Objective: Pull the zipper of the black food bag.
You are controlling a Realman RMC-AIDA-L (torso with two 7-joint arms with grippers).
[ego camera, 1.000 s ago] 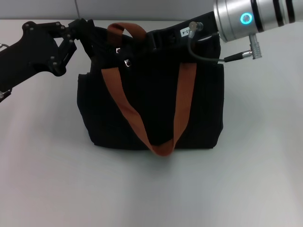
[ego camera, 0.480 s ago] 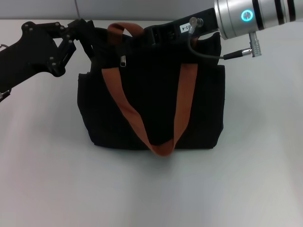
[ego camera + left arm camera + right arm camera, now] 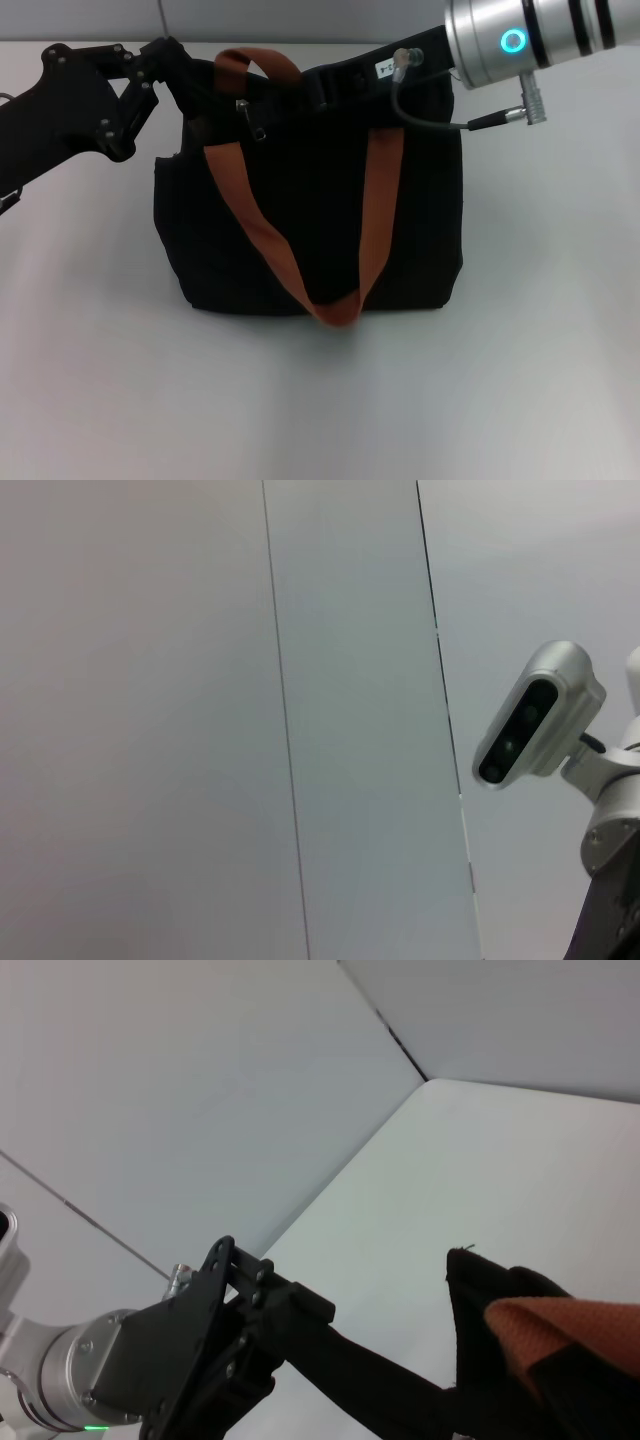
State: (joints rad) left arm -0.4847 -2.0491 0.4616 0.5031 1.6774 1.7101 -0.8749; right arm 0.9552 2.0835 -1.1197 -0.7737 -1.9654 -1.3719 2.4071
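Note:
The black food bag (image 3: 310,220) stands upright mid-table in the head view, with its orange-brown straps (image 3: 245,215) hanging down the front. The small silver zipper (image 3: 258,130) pull dangles near the top left, beside the left strap. My left gripper (image 3: 180,75) is at the bag's top left corner, shut on its fabric. In the right wrist view a black strip runs from the left gripper (image 3: 235,1360) to the bag (image 3: 500,1340). My right gripper (image 3: 325,85) reaches in from the upper right and lies along the bag's top edge. Its tip is lost against the black fabric.
The white table (image 3: 320,400) stretches in front of and to both sides of the bag. A grey wall (image 3: 300,20) rises behind the table. The left wrist view holds only wall panels and part of my right arm with its wrist camera (image 3: 540,715).
My right arm has stayed in place along the bag's top. The zipper pull has shifted slightly left, and the bag has moved a little left. The left gripper has stayed put.

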